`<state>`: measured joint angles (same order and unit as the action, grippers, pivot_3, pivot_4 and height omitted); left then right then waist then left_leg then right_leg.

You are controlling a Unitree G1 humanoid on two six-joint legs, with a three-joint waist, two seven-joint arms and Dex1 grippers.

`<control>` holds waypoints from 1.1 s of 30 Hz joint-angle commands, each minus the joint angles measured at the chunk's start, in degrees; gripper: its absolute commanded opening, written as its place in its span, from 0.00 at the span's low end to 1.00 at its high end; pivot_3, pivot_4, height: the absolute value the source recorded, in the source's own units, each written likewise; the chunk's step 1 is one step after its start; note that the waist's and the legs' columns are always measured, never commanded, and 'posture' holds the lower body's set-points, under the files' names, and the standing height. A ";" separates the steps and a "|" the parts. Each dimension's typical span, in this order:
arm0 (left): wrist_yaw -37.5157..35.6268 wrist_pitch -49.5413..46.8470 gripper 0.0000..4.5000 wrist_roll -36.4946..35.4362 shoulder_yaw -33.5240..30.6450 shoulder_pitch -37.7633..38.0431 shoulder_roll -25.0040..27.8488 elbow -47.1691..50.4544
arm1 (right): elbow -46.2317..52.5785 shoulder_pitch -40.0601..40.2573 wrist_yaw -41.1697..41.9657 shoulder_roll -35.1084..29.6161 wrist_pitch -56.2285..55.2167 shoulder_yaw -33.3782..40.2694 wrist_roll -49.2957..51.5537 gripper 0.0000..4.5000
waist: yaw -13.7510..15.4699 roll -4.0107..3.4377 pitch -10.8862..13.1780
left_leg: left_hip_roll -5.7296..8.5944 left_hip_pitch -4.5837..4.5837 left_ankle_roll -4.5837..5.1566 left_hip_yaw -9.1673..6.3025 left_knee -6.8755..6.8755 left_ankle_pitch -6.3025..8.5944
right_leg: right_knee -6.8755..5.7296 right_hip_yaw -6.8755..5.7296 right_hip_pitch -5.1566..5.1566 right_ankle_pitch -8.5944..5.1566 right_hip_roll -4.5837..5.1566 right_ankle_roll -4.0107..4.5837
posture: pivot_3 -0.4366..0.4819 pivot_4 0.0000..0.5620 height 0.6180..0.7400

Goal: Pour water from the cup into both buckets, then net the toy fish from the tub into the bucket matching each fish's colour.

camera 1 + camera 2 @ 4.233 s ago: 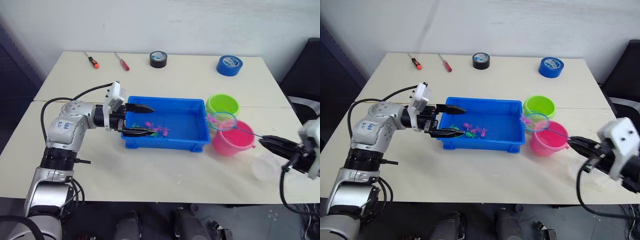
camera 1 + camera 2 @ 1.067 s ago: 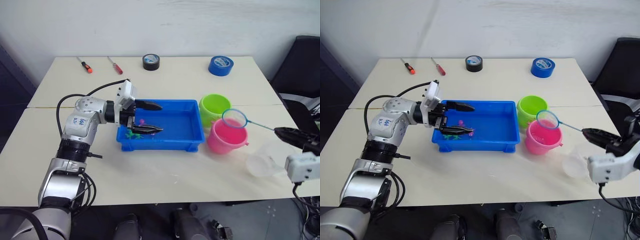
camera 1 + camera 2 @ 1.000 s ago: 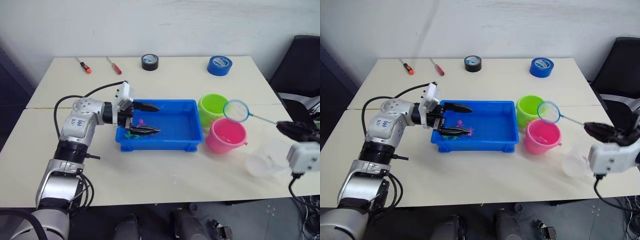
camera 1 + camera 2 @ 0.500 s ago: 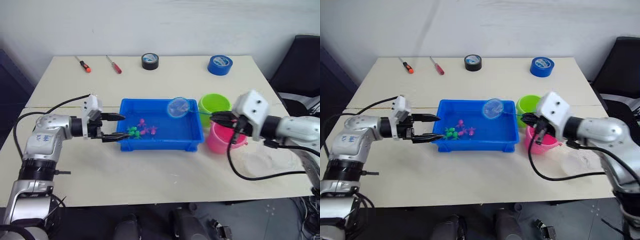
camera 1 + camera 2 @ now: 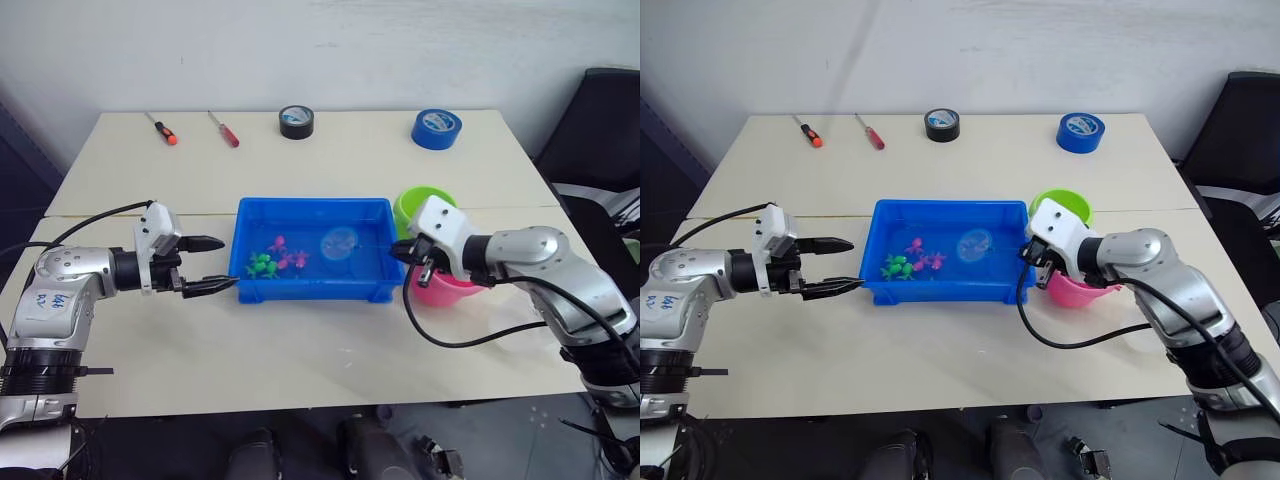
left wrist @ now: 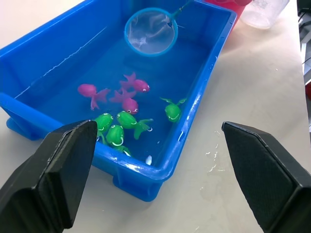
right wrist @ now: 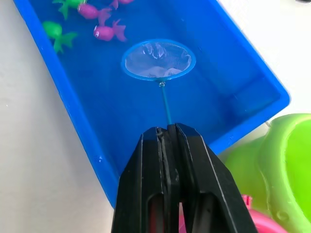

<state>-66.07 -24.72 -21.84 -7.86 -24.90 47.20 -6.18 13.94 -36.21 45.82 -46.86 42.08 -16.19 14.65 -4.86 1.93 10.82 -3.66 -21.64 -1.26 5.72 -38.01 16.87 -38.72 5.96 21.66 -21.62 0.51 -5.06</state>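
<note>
So the shallow bright blue plastic tub [image 5: 313,262] sits mid-table with water in it, and the little toy fish [image 6: 127,112] (a few magenta, a few green) are bunched toward its left half. The right gripper [image 5: 400,253] is pinched tight on the thin handle of the small blue-rimmed mesh net [image 7: 158,59], reaching in over the tub's right end. The hoop hangs over the right-middle of the tub, apart from the fish; can't tell if it's touching the water.

The left gripper [image 5: 208,265] sits just off the tub's left end, fingers spread wide, holding nothing.

The lime green round pail [image 5: 1065,204] and the pink pail [image 5: 450,291] are right beside the tub's right end, partly behind that right arm. The clear plastic cup [image 6: 263,10] is on the table past the pails.
</note>
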 commanded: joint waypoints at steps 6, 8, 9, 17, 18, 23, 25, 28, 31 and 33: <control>1.00 -0.26 1.00 -1.22 -1.41 -0.05 0.97 2.78 | -3.81 -3.43 1.53 4.59 -3.67 -2.87 -5.44 0.00 | -0.01 0.00 0.00 | 0.00 -0.01 0.00 0.00 0.00 0.00 | 0.02 -0.01 0.01 0.00 -0.01 0.00 | 0.48 0.27 1.00; 1.12 -0.13 1.00 -1.19 -1.49 -0.16 1.10 2.65 | -4.82 -4.18 1.68 6.19 -4.23 -3.69 -6.30 0.00 | 0.00 0.00 0.00 | 0.00 -0.02 -0.01 -0.01 0.00 0.00 | 0.03 -0.03 0.01 0.00 0.00 0.00 | 0.48 0.27 1.00; 1.18 -0.01 1.00 -1.18 -1.60 -0.26 1.19 2.46 | -5.20 -4.55 1.71 7.20 -4.30 -4.12 -6.60 0.00 | -0.02 0.00 0.00 | 0.00 -0.02 -0.01 -0.01 0.00 0.00 | 0.03 -0.03 0.01 0.00 0.00 0.00 | 0.48 0.27 1.00; 1.72 0.47 1.00 -1.31 -1.95 -1.15 1.30 1.88 | -6.34 -4.58 2.12 10.60 -4.22 -3.07 -7.02 0.00 | 0.01 0.00 0.00 | 0.01 -0.04 -0.02 -0.04 0.01 0.01 | 0.05 -0.07 0.01 0.00 0.01 0.00 | 0.48 0.27 1.00; 1.75 0.42 1.00 -1.39 -1.96 -1.27 1.26 1.86 | -6.05 -4.48 2.08 10.72 -3.53 -2.41 -6.45 0.00 | 0.02 0.00 0.00 | 0.01 -0.04 -0.02 -0.05 0.01 0.01 | 0.05 -0.08 0.01 0.00 0.02 0.00 | 0.48 0.27 1.00; 1.35 0.21 1.00 -1.54 -1.46 -2.20 0.93 0.91 | -2.97 -3.40 2.32 11.53 1.77 2.11 -1.99 0.00 | 0.05 0.00 0.00 | 0.01 -0.08 -0.02 -0.10 0.01 0.01 | 0.07 -0.12 0.01 0.00 0.02 0.00 | 0.48 0.27 1.00; 1.18 0.19 1.00 -1.49 -0.92 -2.96 0.54 0.27 | -0.73 -2.65 2.20 12.04 5.11 4.77 0.86 0.00 | 0.03 0.00 0.00 | 0.01 -0.10 -0.03 -0.14 0.01 0.01 | 0.09 -0.15 0.01 0.00 0.02 0.00 | 0.48 0.27 1.00; 0.57 -0.67 1.00 -2.36 0.06 -4.43 -0.67 0.24 | 3.72 -0.45 1.70 11.28 8.61 8.36 3.85 0.00 | 0.08 0.00 0.00 | 0.00 -0.16 -0.04 -0.23 0.03 0.01 | 0.11 -0.22 0.03 0.00 0.01 0.00 | 0.48 0.27 1.00; -0.04 -2.47 1.00 -3.72 1.16 -6.32 -2.34 1.33 | 9.29 2.84 1.13 9.64 10.27 12.50 6.35 0.00 | 0.44 0.00 0.00 | 0.01 -0.36 -0.05 -0.37 -0.01 0.01 | 0.18 -0.32 0.09 0.00 0.03 0.00 | 0.48 0.27 1.00; -0.59 -3.44 1.00 -4.54 2.01 -7.55 -3.19 2.15 | 12.68 4.86 0.70 9.26 10.82 15.84 8.58 0.00 | 0.55 0.00 0.00 | 0.04 -0.59 -0.05 -0.43 -0.07 0.01 | 0.17 -0.37 0.28 0.00 0.07 0.00 | 0.48 0.27 1.00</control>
<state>-65.97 -27.69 -24.72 -5.82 -31.18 44.23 -6.51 22.55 -31.50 46.89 -36.70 52.73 -4.12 21.15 -4.32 1.93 10.82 -3.59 -22.32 -1.30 5.30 -38.09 16.88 -38.58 5.60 22.03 -21.61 0.60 -5.06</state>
